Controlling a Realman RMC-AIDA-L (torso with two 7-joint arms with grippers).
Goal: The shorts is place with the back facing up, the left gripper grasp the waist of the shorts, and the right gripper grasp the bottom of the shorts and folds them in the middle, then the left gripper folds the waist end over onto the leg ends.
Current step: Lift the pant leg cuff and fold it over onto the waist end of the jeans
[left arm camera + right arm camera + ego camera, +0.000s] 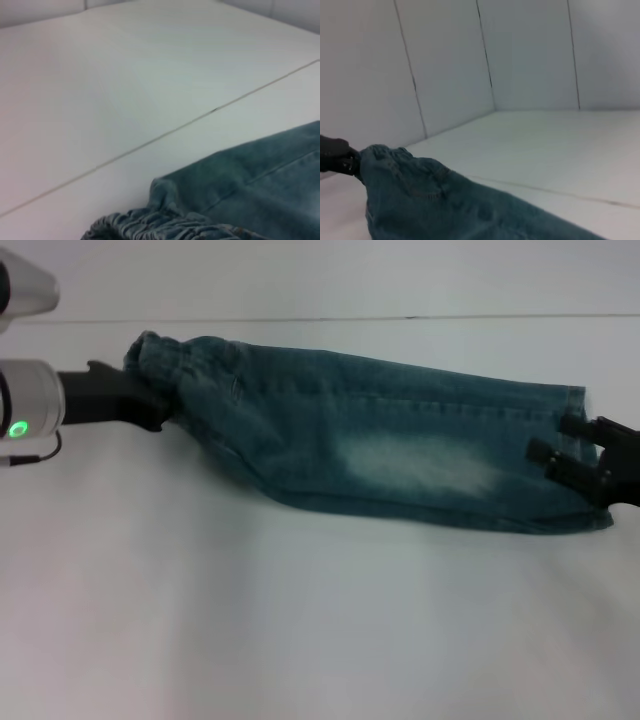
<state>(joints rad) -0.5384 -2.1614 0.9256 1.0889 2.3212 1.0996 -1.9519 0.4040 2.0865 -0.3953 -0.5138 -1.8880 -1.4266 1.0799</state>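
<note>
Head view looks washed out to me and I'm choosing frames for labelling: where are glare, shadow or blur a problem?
Head view: the table is flatly bright, the shorts cast only a faint shadow. Left wrist view: the waist is soft, too near the lens. Right wrist view: the denim is blurred, the left gripper a dark shape.

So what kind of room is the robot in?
Probably a lab or test booth, not a home: a plain white table, bare white panelled walls, and only the shorts held by the left gripper.
</note>
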